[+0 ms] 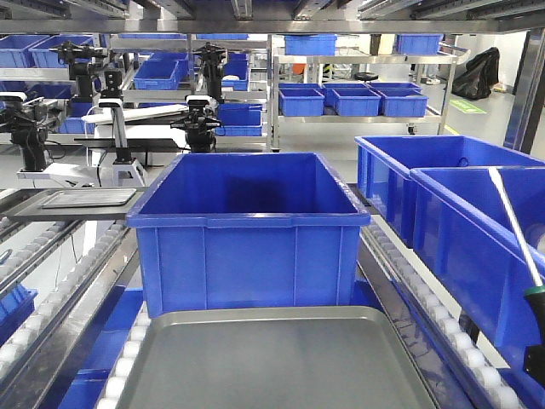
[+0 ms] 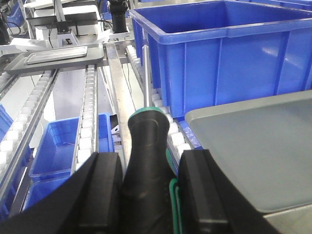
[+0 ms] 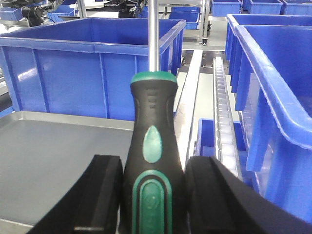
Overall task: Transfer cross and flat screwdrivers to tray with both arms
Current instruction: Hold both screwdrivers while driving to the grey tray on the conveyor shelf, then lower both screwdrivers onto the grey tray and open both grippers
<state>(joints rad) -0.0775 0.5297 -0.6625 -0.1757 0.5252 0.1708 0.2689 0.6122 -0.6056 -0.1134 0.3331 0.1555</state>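
Obs: both arms loaded, neither tool on the tray (image 1: 281, 362) yet.

Left gripper (image 2: 150, 168): jaws closed part-way onto the black-and-green handle of the left screwdriver (image 2: 145, 134), pads touching it on both sides. The shaft runs straight ahead from the jaws, alongside the near corner of the blue bin (image 2: 219, 53). In the left wrist view the tray lies to the right of the tool, i.e. inboard, with the roller rail (image 2: 170, 131) between tool and tray edge.

Right gripper (image 3: 152, 178): same partial closure, clamped on the handle of the right screwdriver (image 3: 152, 131), shaft pointing up and forward. Here the tray lies to the left, again inboard. The front view shows this tool at the right edge of frame, shaft leaning up and left over the side bins, handle low.

Tips are not legible in any view, so cross and flat cannot be assigned.

Judgement: transport phase. Each arm needs an inward sweep over the tray, then a lowering to lay the long axis flat. The right tool looks nearer the tray edge. Risk: shafts crossing at centre
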